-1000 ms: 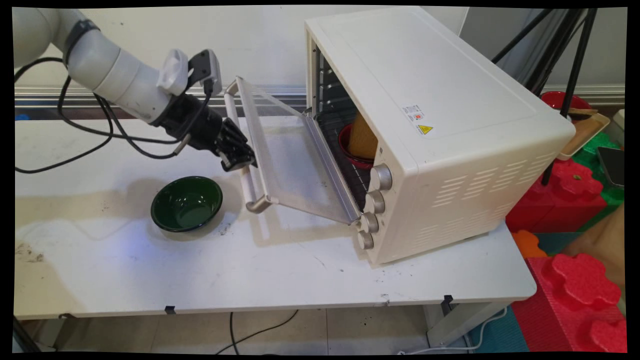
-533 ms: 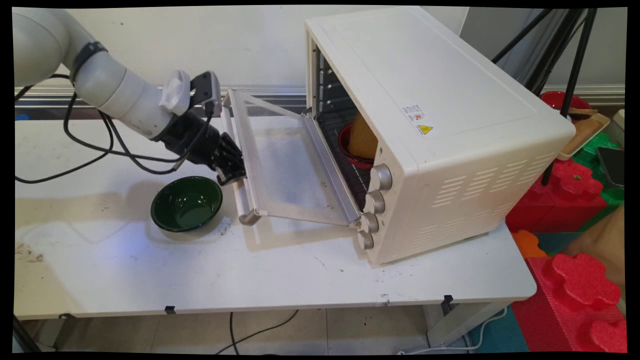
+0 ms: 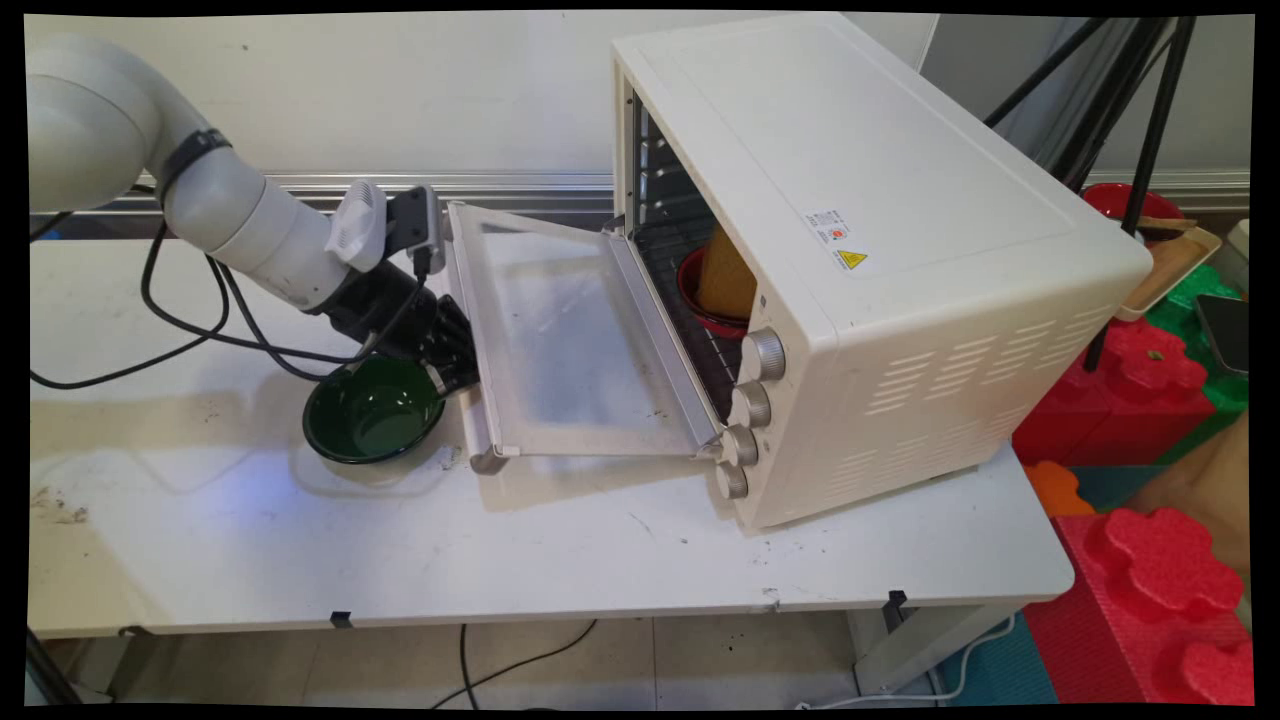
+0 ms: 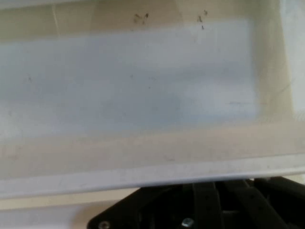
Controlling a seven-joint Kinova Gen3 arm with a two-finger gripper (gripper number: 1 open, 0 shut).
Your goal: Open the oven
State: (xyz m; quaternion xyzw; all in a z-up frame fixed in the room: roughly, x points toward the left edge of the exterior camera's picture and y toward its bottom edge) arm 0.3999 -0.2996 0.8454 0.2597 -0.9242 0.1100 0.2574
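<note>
Lower now, our gripper has swung the oven door nearly flat beside the green bowl, fingers shut and pressing on its frame

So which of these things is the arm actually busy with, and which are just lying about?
Busy with:
- pincer, at the handle of the door
- toaster oven door, hanging open
- toaster oven

Lying about:
- green bowl, beside the pincer
- red bowl and brown thing inside the oven
- red foam blocks off the table
</note>
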